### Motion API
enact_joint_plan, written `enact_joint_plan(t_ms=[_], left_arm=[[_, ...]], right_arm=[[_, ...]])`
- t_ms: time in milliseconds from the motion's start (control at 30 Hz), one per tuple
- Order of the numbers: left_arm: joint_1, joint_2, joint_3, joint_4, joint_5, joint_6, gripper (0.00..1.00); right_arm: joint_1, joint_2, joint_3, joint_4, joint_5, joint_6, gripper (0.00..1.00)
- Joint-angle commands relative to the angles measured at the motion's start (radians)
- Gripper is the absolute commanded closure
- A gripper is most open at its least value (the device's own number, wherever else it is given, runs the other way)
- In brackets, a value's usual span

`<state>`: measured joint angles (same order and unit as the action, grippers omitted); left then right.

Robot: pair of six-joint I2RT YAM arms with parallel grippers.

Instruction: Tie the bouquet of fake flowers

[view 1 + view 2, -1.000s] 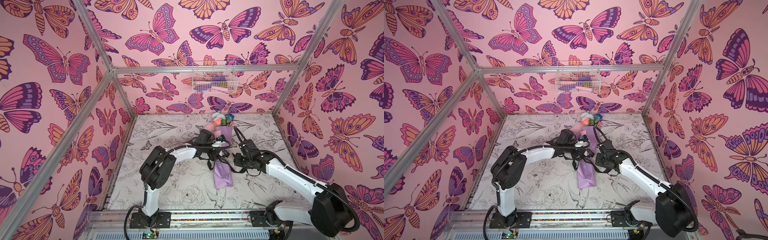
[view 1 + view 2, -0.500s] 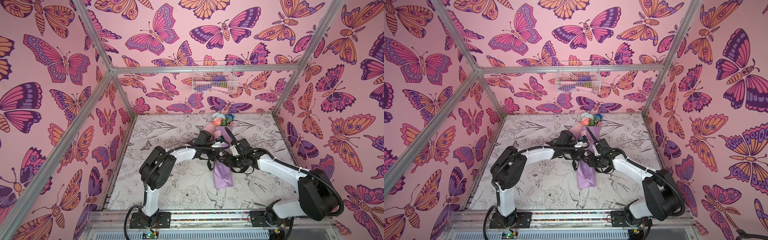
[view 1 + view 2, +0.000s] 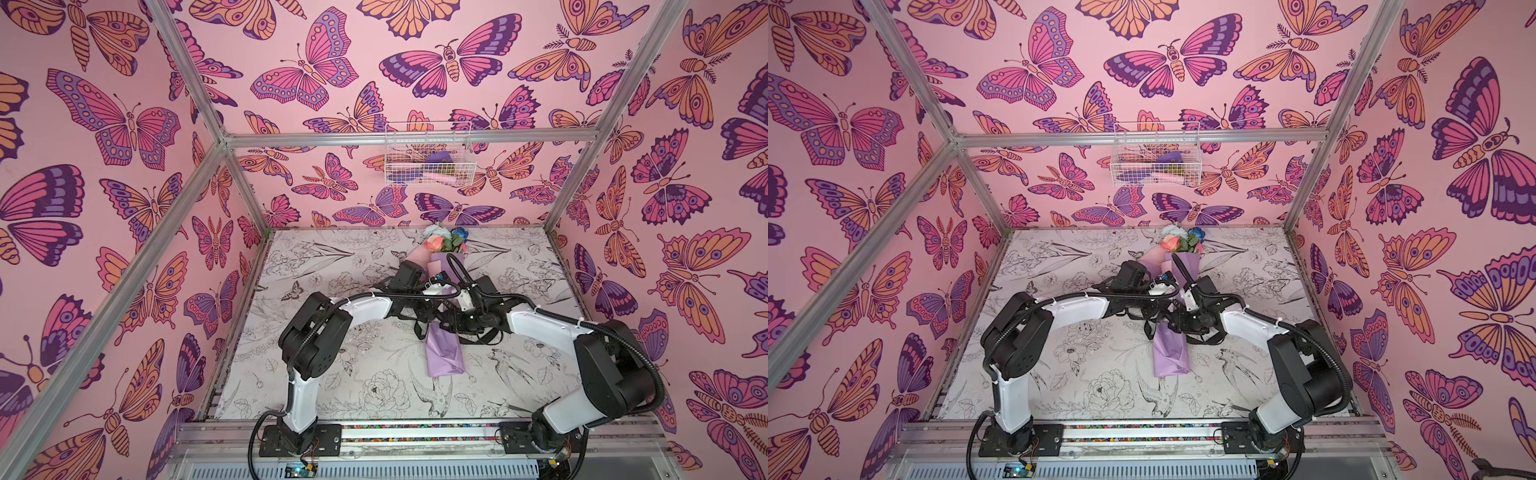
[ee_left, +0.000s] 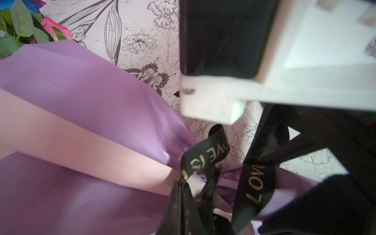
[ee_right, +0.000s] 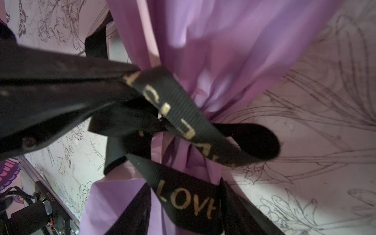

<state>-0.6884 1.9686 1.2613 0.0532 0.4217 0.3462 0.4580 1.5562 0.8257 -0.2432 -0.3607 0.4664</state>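
We are knotting the black ribbon round the bouquet of fake flowers lying just beneath both tools. The left gripper is pinching the ribbon and the right gripper is gaping astride a strand. Next, probably, we are closing it and pulling outward.

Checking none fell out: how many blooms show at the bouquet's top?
3 clearly: a peach-pink bloom, a pale blue-white bloom behind it, a deep blue bloom beside them. A small pink patch may be a fourth; more may be hidden.
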Motion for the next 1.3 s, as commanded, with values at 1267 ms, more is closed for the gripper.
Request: enact_joint_plan(t_ms=[1267], left_arm=[[0.003, -0.047, -0.043, 0.018, -0.011, -0.024, 1.00]], right_arm=[[0.051, -0.145, -0.149, 0.031, 0.209, -0.012, 0.49]])
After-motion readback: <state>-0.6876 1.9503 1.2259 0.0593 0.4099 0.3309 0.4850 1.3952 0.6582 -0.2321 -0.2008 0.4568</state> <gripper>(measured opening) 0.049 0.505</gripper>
